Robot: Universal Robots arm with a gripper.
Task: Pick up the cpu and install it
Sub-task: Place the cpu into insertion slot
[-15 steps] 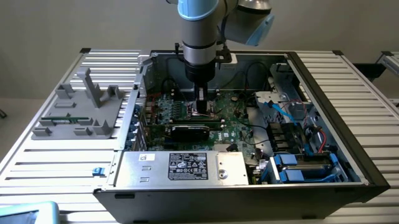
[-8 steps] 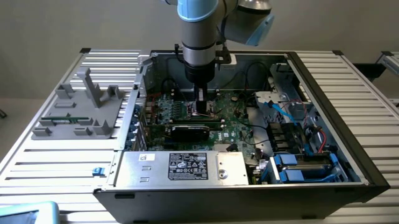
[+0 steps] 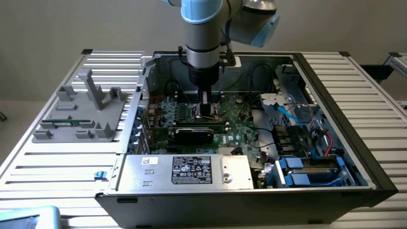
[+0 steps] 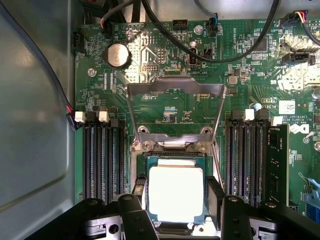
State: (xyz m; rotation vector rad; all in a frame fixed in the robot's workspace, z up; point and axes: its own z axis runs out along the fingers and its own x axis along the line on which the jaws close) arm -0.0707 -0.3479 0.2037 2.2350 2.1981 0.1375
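One cpu [image 4: 176, 190] lies over the single socket [image 4: 172, 156], clamped at its edges between the one gripper's [image 4: 177, 194] two fingers [image 4: 140, 189].

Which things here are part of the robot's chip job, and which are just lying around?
For the job:
- the cpu, gripped by the gripper
- the socket under it
- the open metal frame above the socket

Just there:
- coin battery
- memory stick
- black cable
- grey holder outside the case
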